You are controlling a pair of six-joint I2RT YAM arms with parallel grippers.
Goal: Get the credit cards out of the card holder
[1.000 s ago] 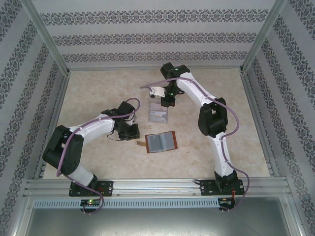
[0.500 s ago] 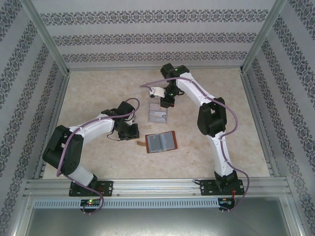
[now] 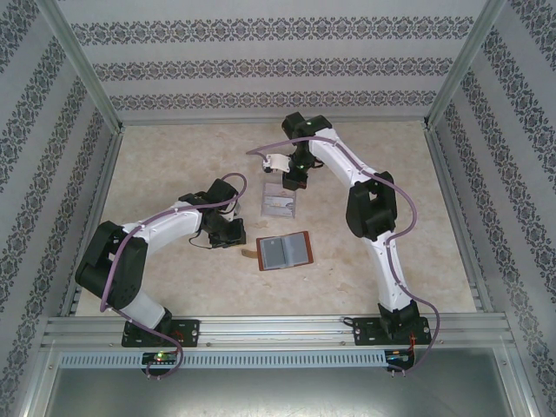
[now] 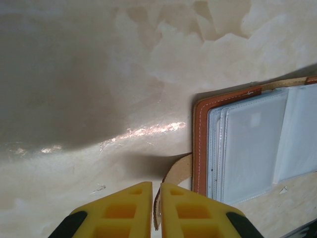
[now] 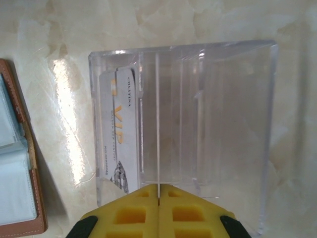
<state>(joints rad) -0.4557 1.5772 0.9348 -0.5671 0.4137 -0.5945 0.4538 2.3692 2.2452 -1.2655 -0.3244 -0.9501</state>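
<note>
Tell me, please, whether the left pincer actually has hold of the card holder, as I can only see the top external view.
Observer: Not yet. The left pincer is still slightly open around the strap tab of the card holder; the tab runs into the narrow gap between its fingers.
Operator: Thank you. Is anything in the clear tray yet?
Observer: One credit card, printed VIP, stands in an end slot of the clear tray.
Operator: And what is the right pincer doing?
Observer: The right pincer looks shut on a thin pale card, seen edge-on and reaching into the tray beside the VIP one.
</note>
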